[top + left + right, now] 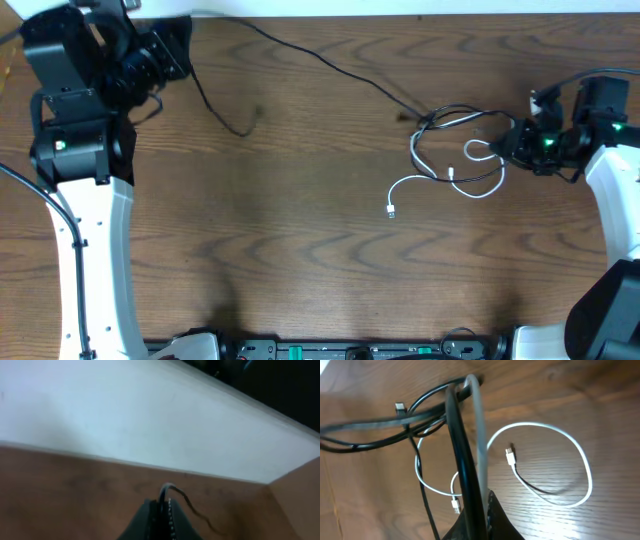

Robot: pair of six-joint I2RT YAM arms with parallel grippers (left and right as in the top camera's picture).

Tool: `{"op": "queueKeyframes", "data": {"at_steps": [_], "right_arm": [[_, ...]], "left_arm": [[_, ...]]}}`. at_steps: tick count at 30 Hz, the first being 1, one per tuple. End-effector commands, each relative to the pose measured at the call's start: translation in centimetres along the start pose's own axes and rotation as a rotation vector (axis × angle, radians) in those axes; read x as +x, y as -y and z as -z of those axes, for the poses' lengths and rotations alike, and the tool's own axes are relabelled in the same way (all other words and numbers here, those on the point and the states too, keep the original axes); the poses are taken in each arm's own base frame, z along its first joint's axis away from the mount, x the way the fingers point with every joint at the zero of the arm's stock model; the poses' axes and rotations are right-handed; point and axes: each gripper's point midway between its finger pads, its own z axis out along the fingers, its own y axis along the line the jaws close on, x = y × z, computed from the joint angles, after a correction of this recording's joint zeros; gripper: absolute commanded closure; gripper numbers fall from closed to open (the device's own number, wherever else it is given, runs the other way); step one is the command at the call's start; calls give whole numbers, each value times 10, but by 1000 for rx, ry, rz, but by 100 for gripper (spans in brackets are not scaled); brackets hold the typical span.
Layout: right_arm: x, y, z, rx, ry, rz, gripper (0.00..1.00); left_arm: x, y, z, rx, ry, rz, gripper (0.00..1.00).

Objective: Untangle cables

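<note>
The black cable (330, 65) runs from my left gripper (180, 55) at the far left across the table into a loose tangle with the white cable (413, 150) on the right. The white cable's plug (390, 209) lies free in front of the tangle. My left gripper (165, 507) is shut on the black cable (172, 491). My right gripper (508, 145) is at the tangle's right side. In the right wrist view it (479, 510) is shut on a black strand (457, 445) and a white strand (479, 435) together. A white loop (585, 470) lies beyond.
The wooden table (280, 250) has a white wall (125, 415) along its far edge, close to my left gripper. A free end of the black cable hangs from my left gripper. Small plugs (510, 455) (456, 506) rest on the wood near my right gripper.
</note>
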Motion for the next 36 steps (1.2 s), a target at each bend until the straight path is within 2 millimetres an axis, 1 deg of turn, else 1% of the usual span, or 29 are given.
{"op": "queueKeyframes", "data": {"at_steps": [1, 2, 3, 4, 5, 6, 10, 13, 14, 17, 21, 23, 24, 25, 26, 27, 28, 29, 30, 31, 32, 33, 34, 35, 36], "right_arm": [[-1, 20, -2, 176, 21, -42, 99], [-1, 32, -2, 250, 33, -70, 99], [0, 47, -2, 340, 44, -101, 99], [1, 61, -2, 418, 51, -121, 99], [3, 68, -3, 455, 48, -132, 99], [5, 75, -6, 480, 36, -136, 99], [9, 87, -23, 495, -5, -150, 97], [11, 98, -44, 495, -46, -158, 96], [14, 100, -53, 480, -67, -153, 96], [24, 101, -80, 414, -142, -138, 95], [29, 106, -93, 406, -172, -146, 94], [30, 106, -96, 396, -181, -123, 89], [30, 103, -97, 375, -188, -104, 83], [31, 90, -100, 296, -208, -52, 71], [32, 82, -101, 249, -217, -32, 63], [31, 54, -102, 89, -230, 43, 46], [31, 32, -98, -26, -233, 95, 41], [29, 15, -91, -108, -229, 137, 37], [25, -9, -79, -212, -208, 197, 33], [23, -22, -70, -260, -190, 228, 30], [18, -41, -55, -318, -153, 276, 23], [15, -55, -44, -348, -121, 310, 18], [13, -65, -37, -363, -96, 339, 14], [11, -74, -30, -370, -75, 366, 11], [11, -89, -23, -381, -46, 408, 10]], "left_arm": [[-31, 15, 6, 44, 117, -35, 93], [-40, 20, 9, 57, 147, -31, 93], [-55, 29, 15, 83, 202, -25, 92], [-64, 35, 20, 100, 232, -19, 93], [-76, 44, 27, 123, 271, -7, 93], [-89, 53, 35, 149, 309, 7, 93], [-120, 82, 64, 226, 421, 14, 93], [-146, 112, 98, 295, 524, -18, 93], [-152, 120, 108, 311, 549, -32, 93], [-170, 151, 148, 366, 643, -93, 93], [-180, 173, 180, 400, 699, -134, 93], [-181, 181, 191, 415, 715, -146, 93], [-180, 184, 194, 422, 715, -151, 93], [-177, 187, 195, 440, 700, -159, 93], [-174, 190, 194, 458, 680, -169, 93], [-168, 194, 189, 489, 641, -173, 93], [-165, 194, 186, 502, 619, -170, 93], [-163, 194, 181, 516, 594, -159, 93], [-160, 193, 175, 534, 564, -142, 93], [-158, 193, 171, 543, 548, -130, 93], [-156, 192, 165, 555, 525, -103, 93], [-155, 191, 161, 561, 514, -92, 93], [-154, 192, 156, 568, 506, -89, 93], [-153, 193, 154, 574, 500, -85, 92], [-152, 195, 150, 585, 490, -81, 93]]}}
